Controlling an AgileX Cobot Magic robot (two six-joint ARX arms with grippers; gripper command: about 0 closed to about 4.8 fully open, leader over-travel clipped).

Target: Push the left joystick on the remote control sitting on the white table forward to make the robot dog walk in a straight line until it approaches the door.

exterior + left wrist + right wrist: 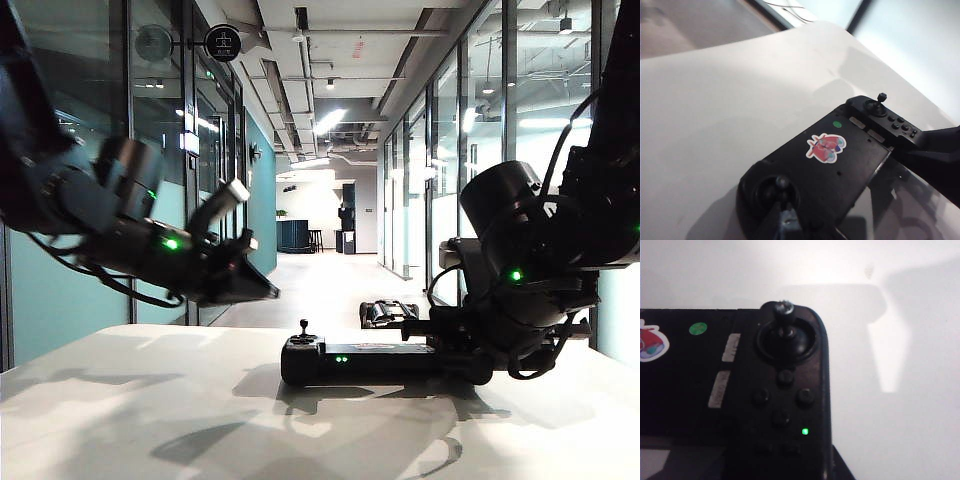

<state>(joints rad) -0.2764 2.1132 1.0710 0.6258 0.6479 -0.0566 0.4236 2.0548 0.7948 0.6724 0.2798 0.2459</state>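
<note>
Barely begun: remote control (pixel 385 360) lies near counter (pixel 150 400) far edge, right fingers (pixel 455 350) clamped on its right end. Left fingers (pixel 782 222), closed, hover over left joystick (pixel 304 327), seemingly untouched. Robot dog (pixel 388 313) crouches on corridor floor, walk undone.

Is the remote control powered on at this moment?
On. The remote control on the white table shows small green lights lit on its front edge, and another glows beside its buttons in the right wrist view.

Exterior low, level; wrists overhead, sharing remote control (pixel 825 165)
</note>
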